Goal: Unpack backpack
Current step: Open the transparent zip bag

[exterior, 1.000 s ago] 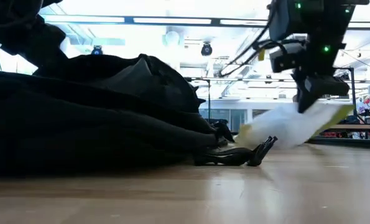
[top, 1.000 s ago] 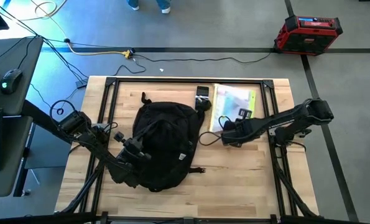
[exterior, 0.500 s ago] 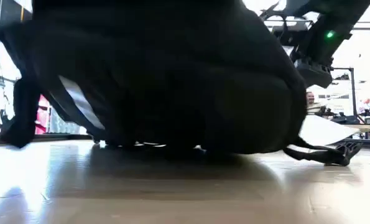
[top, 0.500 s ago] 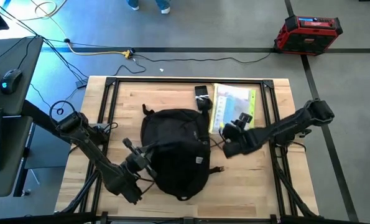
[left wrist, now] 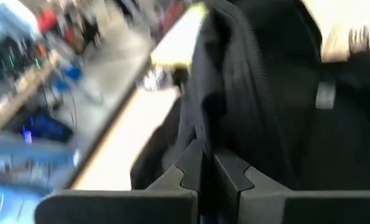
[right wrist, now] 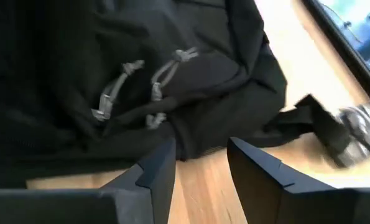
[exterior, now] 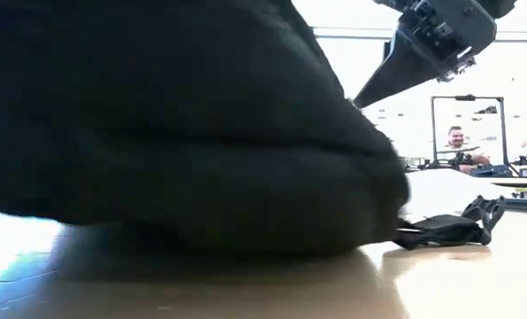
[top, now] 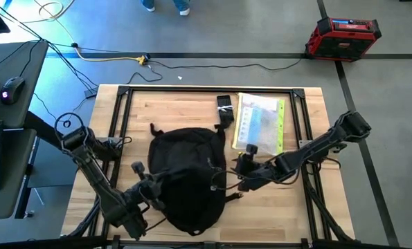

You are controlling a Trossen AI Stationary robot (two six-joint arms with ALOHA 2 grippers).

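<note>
A: What does the view from above show?

B: A wooden table (top: 275, 200) seen straight down. The backpack (top: 188, 173), large, black and rounded, lies near the middle, a little toward the front edge. The left gripper (top: 154, 188) sits at the backpack's left side, its fingers pressed together on a fold of the black fabric. The right gripper (top: 235, 178) is at the backpack's right edge, just beside it, its fingers parted with nothing between them. Behind the backpack lie a clear plastic folder (top: 260, 122) with a yellow-green edge and a small dark object (top: 225, 104) (too small to identify).

A: And the view at table height?

B: The backpack (exterior: 183, 133) fills most of the picture as a dark mass resting on the wood. A black strap with a buckle (exterior: 453, 226) trails out from it across the table. Part of one arm (exterior: 431, 40) comes down from above. Far behind, a person (exterior: 456, 146) is seated in the room.

A: The left wrist camera?

B: The two dark fingers (left wrist: 188, 168) are shut against each other, with the backpack's cloth (left wrist: 253, 93) bunched right at them.

A: The right wrist camera?

B: The fingers (right wrist: 157, 171) stand apart over bare wood, empty. Just past them lies the backpack (right wrist: 110, 74), with its grey zipper pulls (right wrist: 138, 87) in view.
</note>
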